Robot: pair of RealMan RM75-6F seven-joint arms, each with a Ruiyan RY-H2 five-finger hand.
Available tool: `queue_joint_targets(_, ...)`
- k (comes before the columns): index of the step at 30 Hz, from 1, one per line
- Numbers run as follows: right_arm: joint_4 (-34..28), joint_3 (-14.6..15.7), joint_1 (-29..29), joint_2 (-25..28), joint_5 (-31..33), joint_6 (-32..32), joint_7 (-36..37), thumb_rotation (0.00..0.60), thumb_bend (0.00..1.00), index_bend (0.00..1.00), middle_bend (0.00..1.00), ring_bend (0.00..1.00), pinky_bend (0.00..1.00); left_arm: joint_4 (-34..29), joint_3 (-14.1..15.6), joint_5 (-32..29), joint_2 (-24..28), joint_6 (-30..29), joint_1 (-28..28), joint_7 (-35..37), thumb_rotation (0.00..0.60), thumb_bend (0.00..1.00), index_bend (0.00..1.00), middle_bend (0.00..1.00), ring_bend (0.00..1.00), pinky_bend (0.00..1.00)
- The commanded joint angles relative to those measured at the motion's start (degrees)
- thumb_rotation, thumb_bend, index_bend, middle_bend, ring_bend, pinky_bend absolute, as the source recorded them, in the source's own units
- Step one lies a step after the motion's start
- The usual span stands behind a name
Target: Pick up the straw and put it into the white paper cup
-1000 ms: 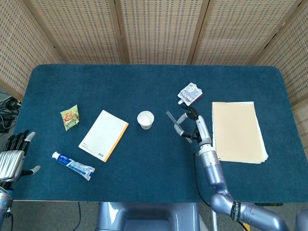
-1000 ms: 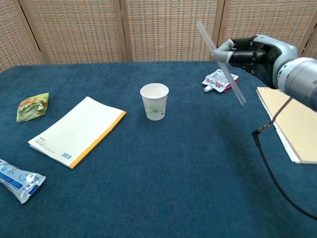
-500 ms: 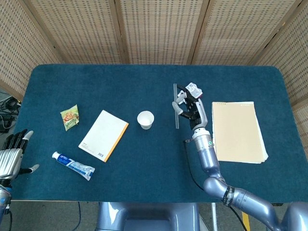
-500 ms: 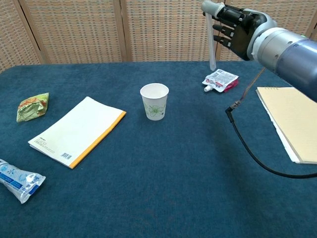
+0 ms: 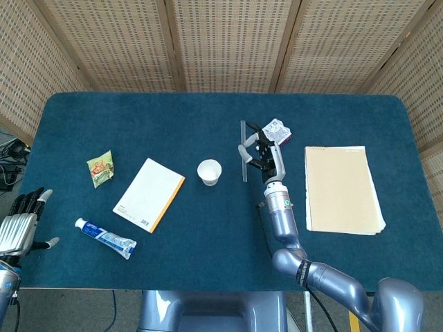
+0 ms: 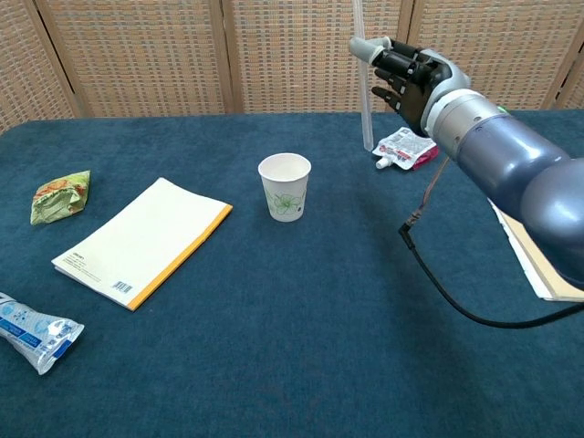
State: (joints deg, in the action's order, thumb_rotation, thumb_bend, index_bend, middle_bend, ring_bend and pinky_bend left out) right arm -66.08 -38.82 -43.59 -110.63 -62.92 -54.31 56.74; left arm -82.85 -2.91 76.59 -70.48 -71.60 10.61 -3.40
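Note:
My right hand [image 5: 264, 153] [image 6: 405, 76] is raised above the table to the right of the white paper cup [image 5: 209, 171] [image 6: 285, 186]. It pinches a clear straw [image 5: 243, 152] [image 6: 364, 91], which stands nearly upright with its lower end well above the cloth. The cup stands upright and looks empty. My left hand [image 5: 19, 225] hangs off the table's front left corner, fingers apart and holding nothing; only the head view shows it.
A yellow-edged notepad [image 5: 149, 194] [image 6: 142, 239], a green snack packet [image 5: 100, 168] [image 6: 60, 195] and a toothpaste tube [image 5: 105, 237] [image 6: 33, 330] lie left of the cup. A red-white pouch [image 5: 275, 131] [image 6: 406, 148] and a beige pad [image 5: 342, 189] [image 6: 534, 219] lie on the right.
My right hand has risen and carried the straw leftward toward the cup, turning it from slanted to nearly upright. The left hand has barely shifted.

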Motion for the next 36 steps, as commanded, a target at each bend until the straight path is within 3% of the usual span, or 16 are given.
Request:
queue_joint_targets(1,2.0,0.1,-1.0,-0.7,0.0,0.6,1.6,0.600,0.49,0.67,0.25,0.00,0.00,0.1,0.0,-0.3,-0.2,0.4,0.2,-0.2,0.600,0.00,0.00,0.00,0.00,0.00)
queue_joint_targets(23,8.6,-0.8,-6.8,-5.3,1.6,1.8,3.5,0.600,0.48,0.66,0.24,0.00,0.00,0.8,-0.1,-1.3,-0.2,1.3,0.5,0.5,0.600,0.00,0.00,0.00,0.00,0.00)
queue_joint_targets(36,20.1,-3.9,-15.1,-9.5,2.6,5.4,8.1,0.600,0.48,0.66,0.24,0.00,0.00,2.1,0.0,-2.2,-0.9,3.7,1.4,0.7,0.600,0.00,0.00,0.00,0.00,0.00)
